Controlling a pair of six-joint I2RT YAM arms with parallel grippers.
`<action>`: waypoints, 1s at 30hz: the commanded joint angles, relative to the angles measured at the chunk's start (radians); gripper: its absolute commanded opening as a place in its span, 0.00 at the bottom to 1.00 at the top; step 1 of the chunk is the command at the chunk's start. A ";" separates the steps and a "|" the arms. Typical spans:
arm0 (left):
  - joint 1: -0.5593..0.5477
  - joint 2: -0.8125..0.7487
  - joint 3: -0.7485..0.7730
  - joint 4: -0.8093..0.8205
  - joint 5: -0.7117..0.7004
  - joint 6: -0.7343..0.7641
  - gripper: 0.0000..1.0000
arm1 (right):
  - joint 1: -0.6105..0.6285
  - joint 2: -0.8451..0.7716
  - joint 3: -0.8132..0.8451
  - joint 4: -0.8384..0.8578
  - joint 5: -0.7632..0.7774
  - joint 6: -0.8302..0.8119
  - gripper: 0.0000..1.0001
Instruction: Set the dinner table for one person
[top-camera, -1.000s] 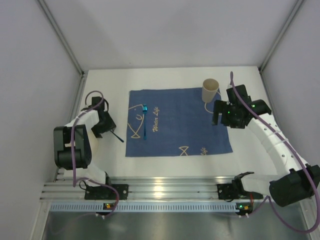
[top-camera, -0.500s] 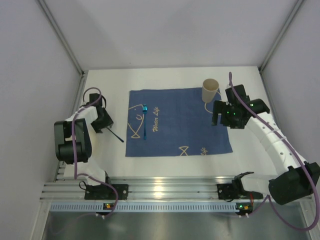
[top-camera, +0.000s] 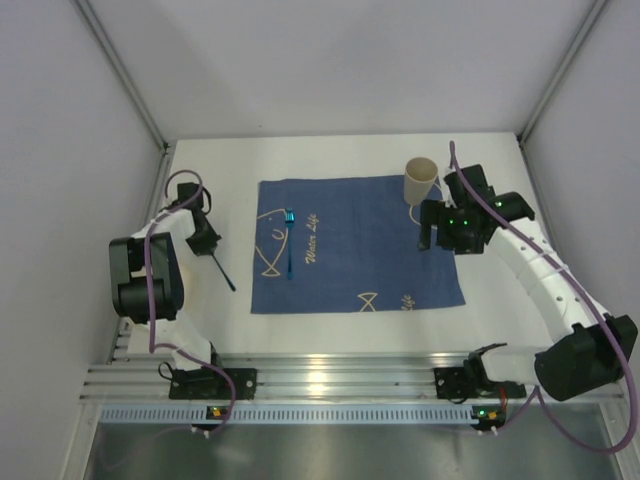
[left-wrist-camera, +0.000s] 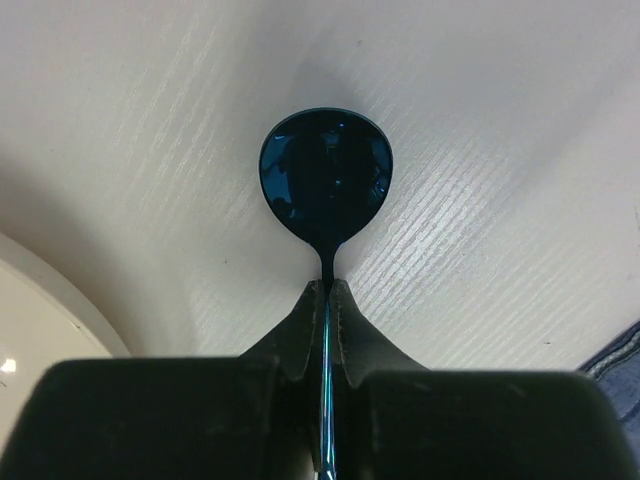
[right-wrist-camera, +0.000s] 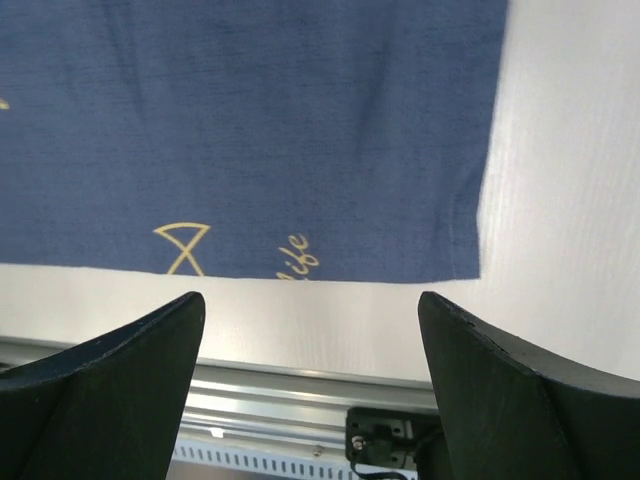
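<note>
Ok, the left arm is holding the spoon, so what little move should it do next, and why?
Probably lift the spoon a little and carry it right, toward the blue placemat. The left gripper is shut on its handle, but the spoon is over the white dinner table, beside the mat. A blue utensil already lies on the mat.

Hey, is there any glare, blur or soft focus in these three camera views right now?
Top external: sharp overall, with a bright glare patch on the aluminium rail. Left wrist: the spoon bowl shows small highlights, and the left gripper body is a dark blur. Right wrist: the placemat is slightly blurred, and the right gripper looks soft-edged.
</note>
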 joint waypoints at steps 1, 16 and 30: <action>0.011 0.007 -0.007 -0.032 0.020 0.010 0.00 | 0.049 -0.005 0.079 0.062 -0.122 -0.064 0.88; -0.495 -0.144 0.409 -0.342 0.016 -0.225 0.00 | 0.342 0.089 0.057 0.410 -0.379 0.062 0.86; -0.857 -0.007 0.731 -0.429 0.074 -0.372 0.00 | 0.381 0.075 -0.091 0.675 -0.411 0.182 0.81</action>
